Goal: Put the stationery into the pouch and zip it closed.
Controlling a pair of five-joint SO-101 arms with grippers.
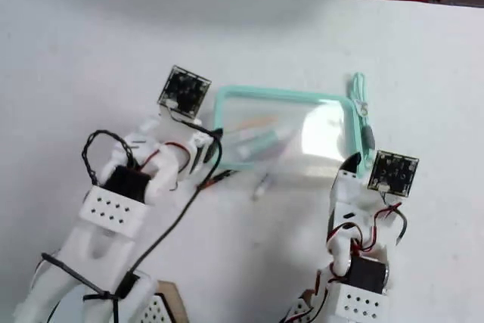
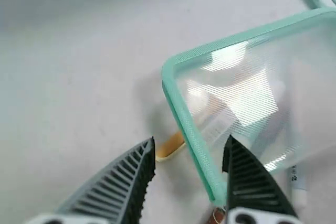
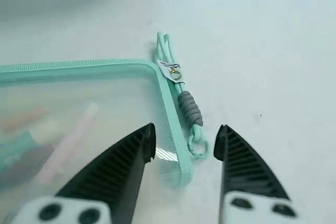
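The left gripper (image 1: 206,149) sits at the left short end of the clear plastic pouch with mint-green fabric trim (image 1: 280,94). Its jaws are spread wide. In the left wrist view the left gripper (image 2: 189,166) straddles the pouch (image 2: 184,114) trim, with one finger out on the white table (image 1: 76,51) and the other over the clear face.

A short orange-yellow stick (image 2: 170,146) pokes out at that trim between the fingers. I cannot tell whether it sits in the mouth or under the pouch.

The pouch lies flat with its long axis running left to right between the two arms. Pale pens and an orange piece show through its film.

Just in front of it, apart from both grippers, a slim white pen (image 1: 262,184) lies loose on the table. It also shows beside the pouch's near edge in the left wrist view (image 2: 296,182). The left arm looks the nearer one to fetch it.

At the right end, the right gripper (image 1: 349,166) points at the pouch's near right corner, jaws wide and holding nothing. Between the jaws of the right gripper (image 3: 185,142) lie the trim's corner (image 3: 176,145) and the ring of the mint cord zip pull with a grey wrapped grip (image 3: 189,109). The zip pull runs along the right short edge, away from the arm (image 1: 368,135). Any zipping would fall to this arm, and the corner trim sits close enough to be pinched along with the ring.
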